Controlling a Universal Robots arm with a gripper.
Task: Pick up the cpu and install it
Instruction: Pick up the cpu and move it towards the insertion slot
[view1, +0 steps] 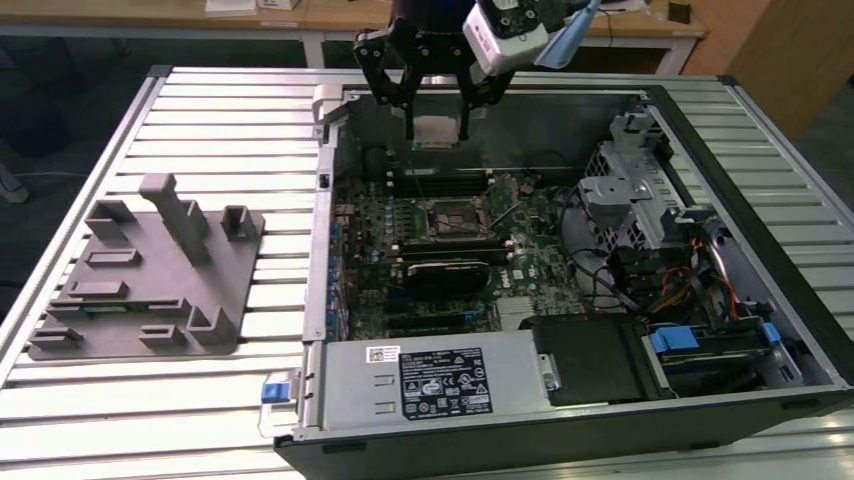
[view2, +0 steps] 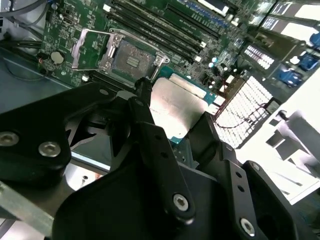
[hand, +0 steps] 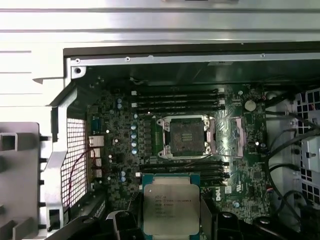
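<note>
My gripper (view1: 437, 130) hangs above the far side of the open computer case, shut on the cpu (view1: 437, 131), a flat square chip with a silver top. The cpu (hand: 171, 207) is held level between two black fingers (view2: 150, 125), its pale green rim showing in both wrist views. The cpu (view2: 176, 107) sits high above the motherboard. The socket (hand: 186, 136) lies open on the board with its metal frame lifted to one side. In the exterior view the socket (view1: 447, 215) is nearer the camera than the gripper and well below it.
The case (view1: 694, 160) lies on a slatted metal table (view1: 214, 110). A grey plastic fixture (view1: 147, 280) stands at the exterior view's left. Memory slots (hand: 175, 98) flank the socket. A power supply (view1: 427, 385), drive cage (view1: 627, 160) and cables (view1: 667, 290) fill the case's near and right sides.
</note>
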